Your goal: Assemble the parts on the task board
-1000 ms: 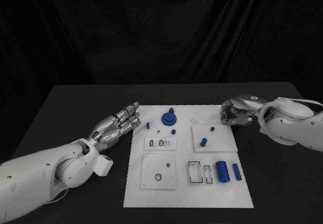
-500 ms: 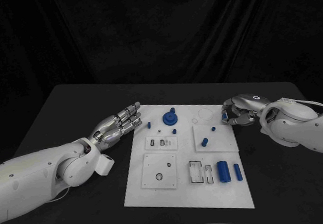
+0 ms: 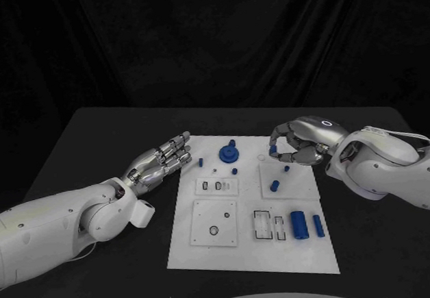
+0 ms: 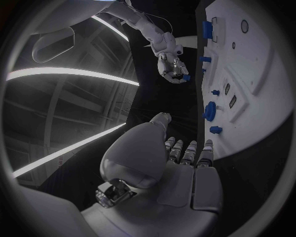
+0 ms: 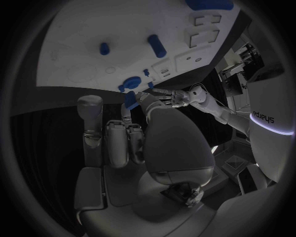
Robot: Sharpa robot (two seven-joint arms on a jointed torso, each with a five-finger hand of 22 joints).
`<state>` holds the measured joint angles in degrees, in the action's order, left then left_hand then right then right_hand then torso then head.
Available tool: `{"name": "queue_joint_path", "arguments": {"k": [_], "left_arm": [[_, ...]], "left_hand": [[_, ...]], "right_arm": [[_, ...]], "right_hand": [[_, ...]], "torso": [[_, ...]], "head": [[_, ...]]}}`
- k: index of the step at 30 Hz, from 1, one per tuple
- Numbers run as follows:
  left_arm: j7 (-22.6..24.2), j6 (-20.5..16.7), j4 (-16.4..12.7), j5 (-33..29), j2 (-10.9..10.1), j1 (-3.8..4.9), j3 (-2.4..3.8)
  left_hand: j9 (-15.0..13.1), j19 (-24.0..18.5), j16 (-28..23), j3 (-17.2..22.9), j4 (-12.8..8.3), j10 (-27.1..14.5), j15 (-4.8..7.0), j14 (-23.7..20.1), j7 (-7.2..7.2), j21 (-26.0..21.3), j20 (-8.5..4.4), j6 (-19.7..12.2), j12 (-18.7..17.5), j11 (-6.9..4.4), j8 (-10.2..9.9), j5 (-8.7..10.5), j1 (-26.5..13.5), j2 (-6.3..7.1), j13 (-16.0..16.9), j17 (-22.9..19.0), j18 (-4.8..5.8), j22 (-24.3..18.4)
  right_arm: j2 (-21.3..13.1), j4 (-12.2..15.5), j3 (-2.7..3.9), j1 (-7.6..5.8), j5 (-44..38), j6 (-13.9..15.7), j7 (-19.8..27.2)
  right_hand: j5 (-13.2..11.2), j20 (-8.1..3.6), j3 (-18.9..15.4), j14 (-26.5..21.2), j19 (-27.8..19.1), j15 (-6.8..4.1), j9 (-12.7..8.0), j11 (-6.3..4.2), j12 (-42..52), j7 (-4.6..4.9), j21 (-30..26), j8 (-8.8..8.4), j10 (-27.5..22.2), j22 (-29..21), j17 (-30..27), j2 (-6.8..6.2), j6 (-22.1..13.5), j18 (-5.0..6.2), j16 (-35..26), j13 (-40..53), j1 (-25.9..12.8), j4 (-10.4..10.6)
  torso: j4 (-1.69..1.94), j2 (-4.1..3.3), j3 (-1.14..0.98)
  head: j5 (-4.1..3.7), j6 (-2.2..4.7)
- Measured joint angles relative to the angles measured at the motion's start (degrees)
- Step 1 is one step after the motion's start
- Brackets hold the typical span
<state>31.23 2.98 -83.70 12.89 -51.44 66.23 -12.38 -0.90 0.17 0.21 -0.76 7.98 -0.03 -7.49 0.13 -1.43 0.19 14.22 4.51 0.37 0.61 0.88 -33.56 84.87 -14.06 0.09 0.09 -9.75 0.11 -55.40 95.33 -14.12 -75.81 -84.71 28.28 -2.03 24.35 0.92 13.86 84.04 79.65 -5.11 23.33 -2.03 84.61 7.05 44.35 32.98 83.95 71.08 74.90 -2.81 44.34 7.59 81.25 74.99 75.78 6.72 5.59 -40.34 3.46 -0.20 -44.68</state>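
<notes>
Right hand [image 3: 299, 143] pinches a small blue part [image 3: 273, 151] at its fingertips, held over the far right of the task board [image 3: 252, 256]. Left hand [image 3: 160, 163] open, fingers spread, empty, just beside the board's left edge above the counter [image 3: 86, 144]. Risk: thin fingertip grip, part could slip or tilt on insertion, then jam or knock the blue peg [image 3: 274, 185] nearby

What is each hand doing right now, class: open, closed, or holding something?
Left hand: open, fingers extended, holding nothing, beside the task board.
Right hand: pinching a small blue part above the board.
</notes>
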Motion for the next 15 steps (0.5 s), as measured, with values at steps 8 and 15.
{"name": "queue_joint_path", "arguments": {"k": [8,15], "left_arm": [[-0.1,0.0,0.0,0.0,0.2,0.0,0.0],[-0.1,0.0,0.0,0.0,0.4,-0.01,-0.01]], "left_hand": [[0.0,0.0,0.0,0.0,0.0,0.0,0.0,0.0,0.0,0.0,0.0,0.0,0.0,0.0,0.0,0.0,0.0,0.0,0.0,0.0,0.0,0.0],[0.0,0.0,0.0,0.0,0.0,0.0,0.0,0.0,0.0,0.0,0.0,0.0,0.0,0.0,0.0,0.0,0.0,0.0,0.0,0.0,0.0,0.0]], "right_arm": [[5.4,0.0,0.04,0.82,0.0,-0.6,-0.1],[10.8,-2.3,-0.02,2.69,-0.1,-2.5,-0.5]], "right_hand": [[-0.4,0.0,0.2,0.0,0.0,0.0,0.0,0.0,0.0,-0.01,0.0,-0.72,0.0,0.1,0.0,0.0,0.0,0.0,0.0,0.0,0.0,-0.2],[-0.8,0.0,0.5,0.0,0.0,0.0,0.0,0.01,0.0,0.1,-0.3,-1.09,0.0,0.1,0.0,-0.23,0.5,0.0,0.0,0.0,0.2,-0.5]], "torso": [[0.08,-0.1,0.04],[0.25,-0.32,0.04]], "head": [[-0.23,-0.01],[-0.41,0.25]]}}
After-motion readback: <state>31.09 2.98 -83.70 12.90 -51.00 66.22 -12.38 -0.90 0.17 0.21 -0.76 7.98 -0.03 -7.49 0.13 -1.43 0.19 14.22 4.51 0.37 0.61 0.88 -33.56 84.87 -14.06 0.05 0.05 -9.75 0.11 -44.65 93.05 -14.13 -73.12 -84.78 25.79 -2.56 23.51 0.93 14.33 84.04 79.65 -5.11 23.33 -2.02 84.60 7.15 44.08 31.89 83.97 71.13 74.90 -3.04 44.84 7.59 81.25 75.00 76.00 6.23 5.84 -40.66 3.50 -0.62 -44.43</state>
